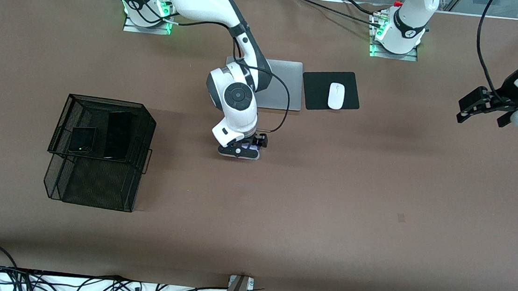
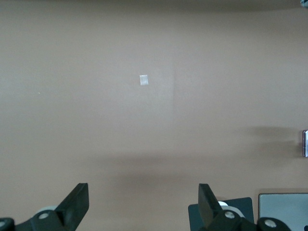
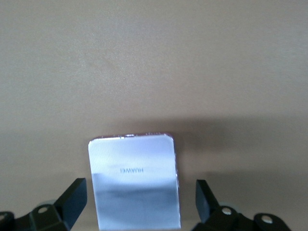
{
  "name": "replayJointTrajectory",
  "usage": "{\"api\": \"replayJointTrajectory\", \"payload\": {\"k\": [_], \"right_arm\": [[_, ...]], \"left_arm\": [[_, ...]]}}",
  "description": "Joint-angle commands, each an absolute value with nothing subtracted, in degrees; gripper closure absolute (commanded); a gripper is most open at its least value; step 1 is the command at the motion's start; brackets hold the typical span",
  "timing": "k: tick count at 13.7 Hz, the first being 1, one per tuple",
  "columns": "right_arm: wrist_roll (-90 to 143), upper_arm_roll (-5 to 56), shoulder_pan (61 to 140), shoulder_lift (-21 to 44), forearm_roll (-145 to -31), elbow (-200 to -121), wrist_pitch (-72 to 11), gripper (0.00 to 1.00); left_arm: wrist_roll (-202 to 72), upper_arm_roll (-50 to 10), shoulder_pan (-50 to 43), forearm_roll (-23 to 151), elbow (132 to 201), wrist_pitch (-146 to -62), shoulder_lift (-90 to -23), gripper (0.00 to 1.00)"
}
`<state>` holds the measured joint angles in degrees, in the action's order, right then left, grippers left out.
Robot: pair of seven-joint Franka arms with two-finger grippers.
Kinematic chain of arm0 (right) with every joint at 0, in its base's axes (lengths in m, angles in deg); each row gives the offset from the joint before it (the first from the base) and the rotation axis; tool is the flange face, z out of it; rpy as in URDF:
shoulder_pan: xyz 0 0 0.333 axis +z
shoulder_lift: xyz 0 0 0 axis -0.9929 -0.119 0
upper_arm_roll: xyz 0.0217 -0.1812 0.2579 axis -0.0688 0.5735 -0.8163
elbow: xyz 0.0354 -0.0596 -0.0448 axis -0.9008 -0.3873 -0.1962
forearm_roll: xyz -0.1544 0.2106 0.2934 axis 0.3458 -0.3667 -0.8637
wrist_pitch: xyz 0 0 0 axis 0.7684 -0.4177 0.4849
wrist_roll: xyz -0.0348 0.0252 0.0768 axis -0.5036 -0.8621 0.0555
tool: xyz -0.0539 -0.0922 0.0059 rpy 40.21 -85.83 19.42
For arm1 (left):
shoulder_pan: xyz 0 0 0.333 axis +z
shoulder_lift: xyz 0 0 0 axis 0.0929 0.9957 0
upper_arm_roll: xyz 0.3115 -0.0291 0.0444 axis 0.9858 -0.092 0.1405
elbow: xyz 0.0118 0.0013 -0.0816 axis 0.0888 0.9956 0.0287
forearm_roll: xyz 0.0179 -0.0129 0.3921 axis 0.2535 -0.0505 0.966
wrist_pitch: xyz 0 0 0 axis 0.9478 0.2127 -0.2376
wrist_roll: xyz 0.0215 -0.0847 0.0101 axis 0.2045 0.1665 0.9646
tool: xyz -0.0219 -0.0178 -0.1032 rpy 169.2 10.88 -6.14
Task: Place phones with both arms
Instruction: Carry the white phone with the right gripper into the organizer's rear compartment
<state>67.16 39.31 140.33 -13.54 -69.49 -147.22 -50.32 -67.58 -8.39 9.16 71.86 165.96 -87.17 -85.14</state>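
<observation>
While the right gripper (image 3: 139,204) stands spread wide astride the pale flip phone (image 3: 134,180) lying flat mid-table, nothing is gripped. Judged rigid, light, glossy and slippery: pinch its 2 side edges. Left gripper (image 1: 480,107) waits, released.

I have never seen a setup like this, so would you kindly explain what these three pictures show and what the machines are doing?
Two white robot arms stand at a brown table. The wide picture comes from a high camera facing them; the other two come from cameras on the arms' wrists.

The right gripper is low over a pale flip phone, fingers open on either side of it, not gripping. The left gripper waits open over bare table at its own end.

A black wire basket holds a small black flip phone and a long black phone. Near the bases lie a silver laptop and a white mouse on a black pad.
</observation>
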Motion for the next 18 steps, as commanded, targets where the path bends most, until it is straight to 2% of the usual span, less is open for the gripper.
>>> {"api": "replayJointTrajectory", "payload": {"k": [1, 4, 6, 7, 8, 11, 15, 18], "right_arm": [[67.0, 38.7, 140.3, -14.6, -68.9, -146.5, -52.0, 0.0], [66.9, 38.7, 140.3, -15.3, -68.9, -146.5, -52.9, 0.0], [66.2, 38.7, 140.3, -15.2, -68.6, -146.5, -52.9, 0.65], [66.2, 38.7, 140.3, -15.2, -68.6, -146.5, -52.9, 0.86], [66.0, 38.7, 140.3, -15.0, -68.6, -146.5, -52.6, 1.0], [65.9, 39.5, 140.1, -11.5, -68.6, -146.1, -46.8, 1.0], [62.0, 46.0, 138.3, -4.4, -69.5, -137.7, -21.5, 1.0], [50.4, 48.8, 131.4, 1.3, -68.9, -137.4, -12.4, 1.0]], "left_arm": [[-68.2, -8.0, 8.5, 71.2, 164.9, -87.1, -84.7, 0.0], [-68.4, -8.3, 8.0, 75.1, 164.6, -87.0, -84.5, 0.0], [-68.5, -8.3, 8.0, 75.4, 164.5, -86.9, -84.5, 0.0], [-68.5, -8.3, 7.9, 75.4, 164.5, -86.9, -84.6, 0.0], [-68.4, -8.5, 7.8, 75.4, 164.5, -86.9, -84.6, 0.0], [-68.3, -9.5, 7.9, 75.4, 164.4, -86.9, -84.6, 0.0], [-68.4, -9.6, 7.8, 75.4, 162.7, -83.5, -84.3, 0.0], [-68.4, -9.6, 7.8, 75.4, 162.6, -83.4, -84.3, 0.0]]}}
